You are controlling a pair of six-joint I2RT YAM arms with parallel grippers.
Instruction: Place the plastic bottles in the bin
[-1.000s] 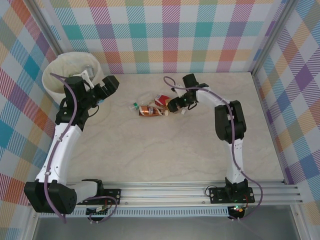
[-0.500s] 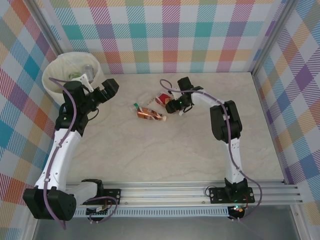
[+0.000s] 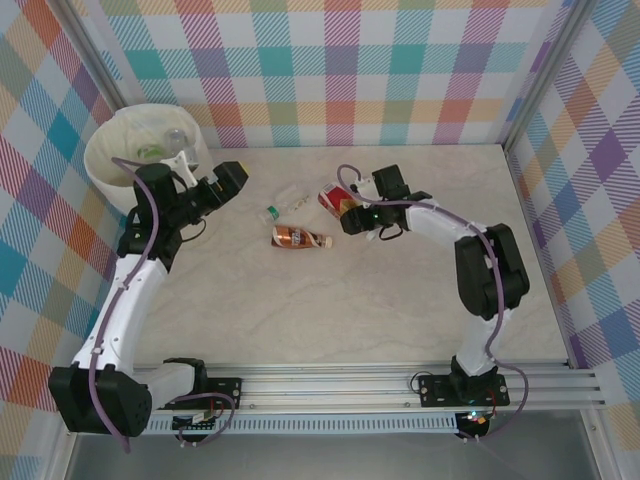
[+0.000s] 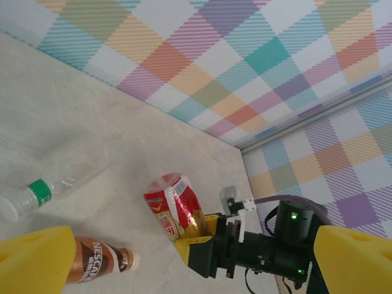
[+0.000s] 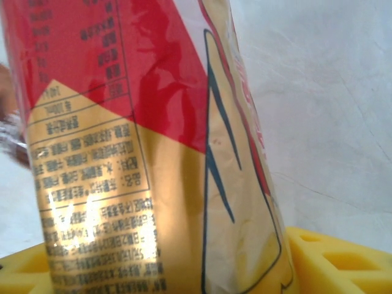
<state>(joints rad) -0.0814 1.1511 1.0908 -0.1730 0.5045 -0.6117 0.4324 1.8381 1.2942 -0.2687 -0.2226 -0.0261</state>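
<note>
Task part done, by my reading. Nearest the arm bases the bench (image 3: 330,310) is lying bare. Next out, the brown bottle (image 3: 295,238) is lying on its side at mid-bench, apart from both grippers and not being handled. Just beyond it and to the right, the right gripper (image 3: 345,214) is clamping the red bottle (image 3: 329,198). The right wrist view has the red-and-gold label sitting between the yellow pads, and the left wrist view has the bottle tilted well over in those fingers. Cannot tell whether its base is touching the bench or hanging clear. A little further out, the clear bottle (image 3: 287,202), with a green band at its neck, is lying on its side near the red one, untouched. Further left, the left gripper (image 3: 226,180) is hovering wide apart and carrying nothing, between the loose bottles and the bin (image 3: 98,170). The bin is sitting at the far left corner and is holding at least two binned bottles (image 3: 176,135); the count is unclear. Remaining: the red bottle needs carrying across to the bin, then the brown and the clear.
</note>
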